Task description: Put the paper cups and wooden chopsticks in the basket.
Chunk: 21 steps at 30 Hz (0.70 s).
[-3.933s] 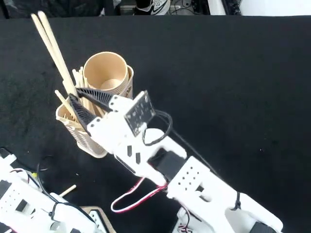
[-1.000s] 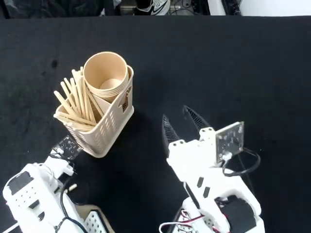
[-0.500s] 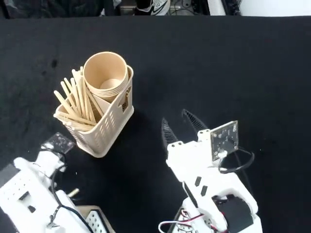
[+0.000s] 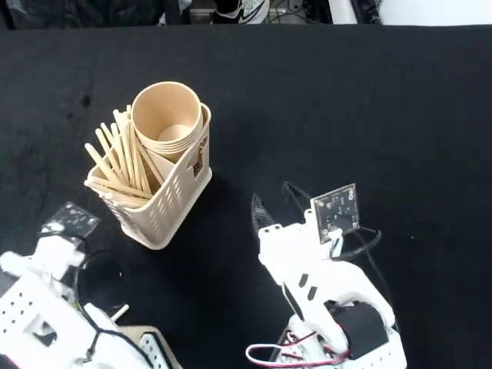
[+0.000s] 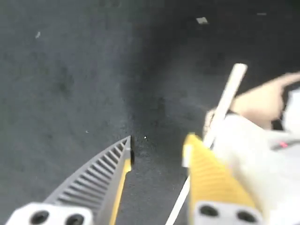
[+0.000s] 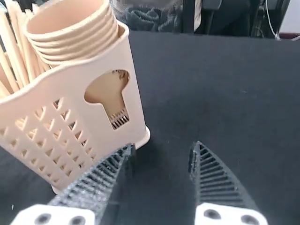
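High view, nearest first: a loose chopstick lies on the table by the left arm; the left gripper hangs spread and empty, likely poised to collect it. The right gripper, likewise apart and empty, sits near the basket. Beyond, nested paper cups and the chopstick bundle stand inside it.

R gripper jaws apart, its arm folded close behind; L gripper jaws apart too.
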Each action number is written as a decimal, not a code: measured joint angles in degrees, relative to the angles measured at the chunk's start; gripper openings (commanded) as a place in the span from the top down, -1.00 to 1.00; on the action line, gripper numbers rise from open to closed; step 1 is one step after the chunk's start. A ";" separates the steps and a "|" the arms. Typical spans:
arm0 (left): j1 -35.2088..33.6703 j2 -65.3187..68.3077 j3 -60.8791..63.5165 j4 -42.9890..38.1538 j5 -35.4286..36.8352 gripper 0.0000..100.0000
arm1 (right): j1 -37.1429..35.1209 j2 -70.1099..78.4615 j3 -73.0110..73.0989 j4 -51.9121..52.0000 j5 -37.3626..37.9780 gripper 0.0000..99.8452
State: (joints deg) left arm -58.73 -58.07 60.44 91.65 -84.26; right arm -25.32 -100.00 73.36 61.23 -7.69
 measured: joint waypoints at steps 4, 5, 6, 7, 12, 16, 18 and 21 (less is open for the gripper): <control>-8.70 0.18 8.00 -9.58 0.00 0.48 | 0.00 0.00 1.14 0.00 0.00 0.60; -10.73 0.26 10.46 -12.04 0.00 0.48 | 0.00 0.00 1.14 0.00 0.00 0.60; -12.84 0.18 13.10 -14.59 0.00 0.48 | 0.00 0.00 1.14 0.00 0.00 0.60; -14.77 0.09 15.74 -17.32 0.00 0.48 | 0.00 0.00 1.14 0.00 0.00 0.60; -21.98 0.09 22.51 -24.79 0.00 0.49 | 0.00 0.00 1.14 0.00 0.00 0.60; -26.29 0.09 22.68 -24.88 -0.79 0.49 | 0.00 0.00 1.14 0.00 0.00 0.60; -27.16 0.35 20.84 -23.91 -0.88 0.49 | 0.00 0.00 1.14 0.00 0.00 0.60; -27.69 0.79 16.88 -21.19 -0.88 0.49 | 0.00 0.00 1.14 0.00 0.00 0.60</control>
State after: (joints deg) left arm -86.42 -57.27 77.32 70.46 -85.14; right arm -25.32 -100.00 74.51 61.23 -7.69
